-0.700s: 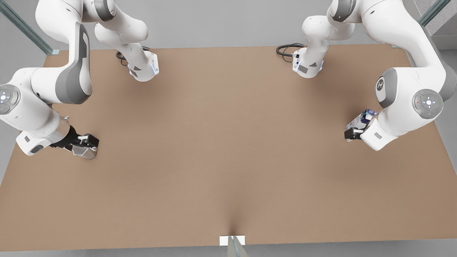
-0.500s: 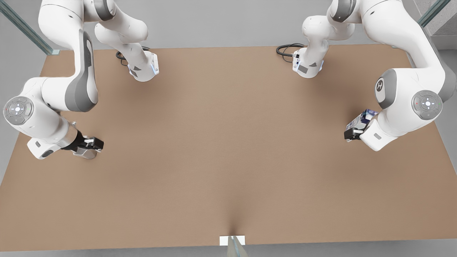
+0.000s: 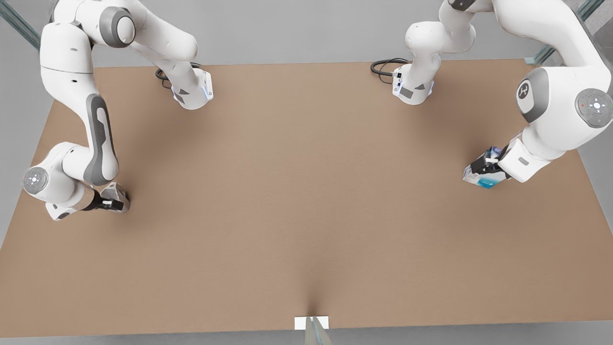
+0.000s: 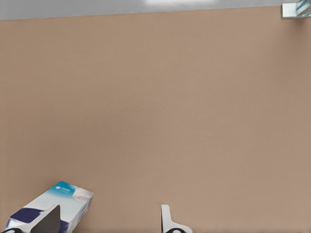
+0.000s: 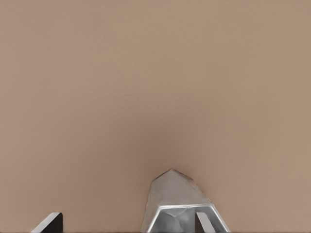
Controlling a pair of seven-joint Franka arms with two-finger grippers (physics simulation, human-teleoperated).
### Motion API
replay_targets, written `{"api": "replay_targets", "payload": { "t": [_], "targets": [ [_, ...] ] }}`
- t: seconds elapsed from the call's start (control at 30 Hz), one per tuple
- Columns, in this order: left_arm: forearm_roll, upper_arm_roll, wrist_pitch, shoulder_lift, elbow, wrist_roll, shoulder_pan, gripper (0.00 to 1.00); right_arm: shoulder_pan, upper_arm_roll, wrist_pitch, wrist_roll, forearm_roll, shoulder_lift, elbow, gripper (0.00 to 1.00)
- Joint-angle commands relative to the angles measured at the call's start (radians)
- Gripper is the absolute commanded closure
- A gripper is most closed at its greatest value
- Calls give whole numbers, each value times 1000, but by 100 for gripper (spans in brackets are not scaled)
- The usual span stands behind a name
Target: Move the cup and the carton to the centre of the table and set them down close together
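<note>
— Where's the cup (image 3: 117, 194)?

— Close to the table (image 3: 306, 191) edge on the front view's left, about halfway along that edge. The right gripper (image 3: 111, 203) is right at it. In the right wrist view its fingers stand wide apart, and one fingertip (image 5: 204, 222) overlaps the cup's silver body (image 5: 170, 199), which tapers away from the camera. The other fingertip is off to the side over bare tabletop.

— So it isn't clamped?

— No, the pincer is spread and the cup sits off-centre in it (whether that one finger touches it, I cannot tell).

— And the carton (image 3: 481, 175)?

— Near the opposite edge, on the front view's right, teal end facing the bottom of that view. The left gripper (image 3: 483, 167) is at it, also spread. In the left wrist view one finger (image 4: 48, 219) crosses in front of the carton (image 4: 73, 199), and the other is well clear of it.

— Cup and carton close together?

— Well apart, with the table's centre between them.
</note>
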Motion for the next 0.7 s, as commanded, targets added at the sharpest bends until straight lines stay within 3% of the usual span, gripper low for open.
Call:
{"api": "replay_targets", "payload": {
  "t": [0.0, 0.53, 0.57, 0.6, 0.63, 0.67],
  "targets": [
    [3, 0, -1, 0, 0, 0, 0, 0, 0, 0, 2, -2, 0, 0, -10, 0],
    [3, 2, 2, 23, 0, 2, 0, 0, -17, 0, 77, -37, 0, 10, -157, 0],
    [3, 0, 2, 21, 0, 2, 0, 0, -15, 0, 89, -37, 0, 13, -157, 8],
    [3, 2, 2, 21, 0, 2, 0, 0, -15, 0, 89, -37, 0, 13, -157, 22],
    [3, 2, 2, 23, 0, 2, 0, 0, -15, 0, 89, -38, 0, 13, -157, 47],
    [3, 2, 2, 23, 0, 2, 0, 0, -15, 0, 87, -97, 0, 13, -157, 56]
  ]
}}
